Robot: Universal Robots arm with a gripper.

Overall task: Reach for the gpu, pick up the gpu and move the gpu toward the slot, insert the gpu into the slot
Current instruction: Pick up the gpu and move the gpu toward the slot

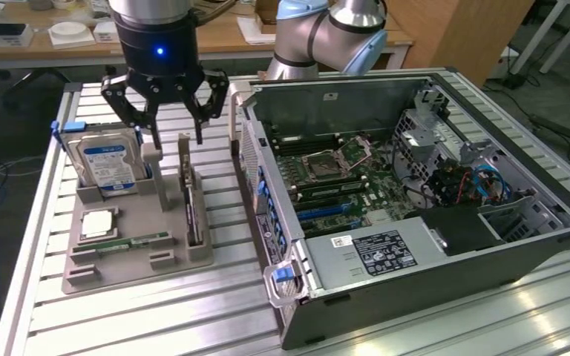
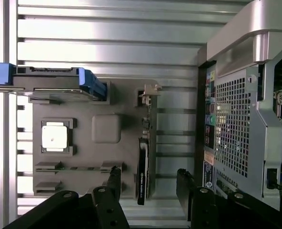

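Two black fingers (image 2: 115,180) of the gripper (image 1: 174,138) stand apart above the thin, dark, flat gpu (image 1: 194,215). It stands edge-on in a grey moulded tray (image 1: 127,222).

Hard drive (image 1: 107,165) upright in grey holder (image 1: 134,221), open computer case (image 1: 444,289) beside it

Black gripper (image 1: 174,130), blue light (image 1: 159,52), silver-blue arm (image 1: 329,33)

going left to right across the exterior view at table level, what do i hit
hard drive → gpu → computer case
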